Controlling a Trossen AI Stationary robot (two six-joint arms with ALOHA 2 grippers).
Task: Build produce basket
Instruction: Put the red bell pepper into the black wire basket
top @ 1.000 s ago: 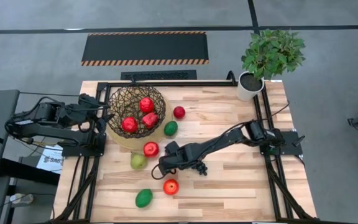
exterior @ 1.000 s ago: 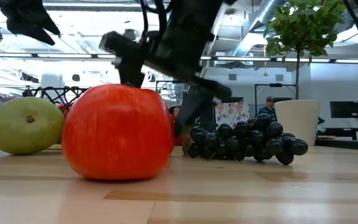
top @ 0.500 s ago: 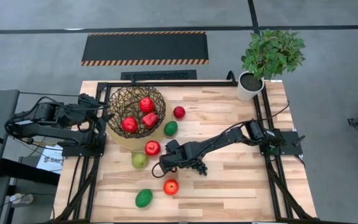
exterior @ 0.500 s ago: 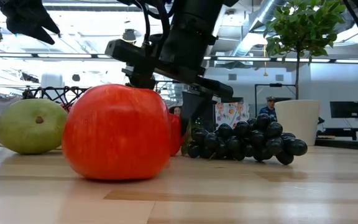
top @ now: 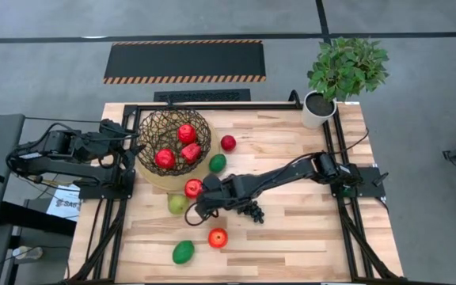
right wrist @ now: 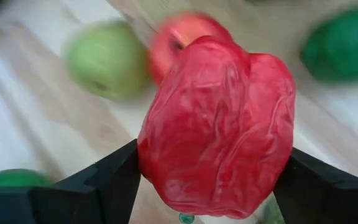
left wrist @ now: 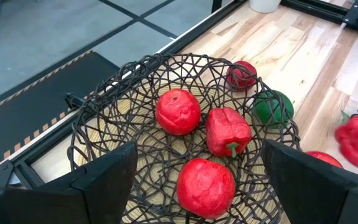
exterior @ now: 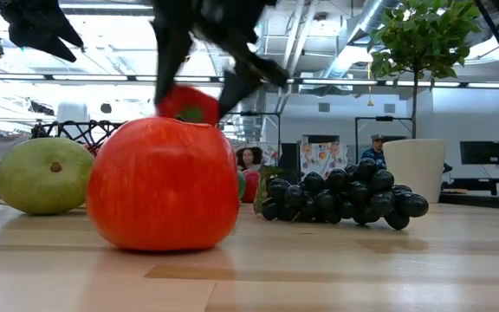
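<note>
We held a red pepper point(right wrist: 219, 124) pinched in our right gripper point(top: 196, 191) mid-table, the basket point(top: 174, 141) lying just toward the far-left corner, nearer our spread, waiting left gripper point(top: 130, 142).

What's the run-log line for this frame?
right gripper: shut on red pepper, lifted | left gripper: open, at basket | basket: three red pieces

Dark wire basket point(top: 174, 140) holding three red pieces, red pepper point(right wrist: 219, 127) lifted, grapes point(exterior: 345, 198) on table

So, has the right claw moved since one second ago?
Yes. In the high view the right claw, shut on a red pepper, has shifted toward the basket, away from the grapes.
</note>
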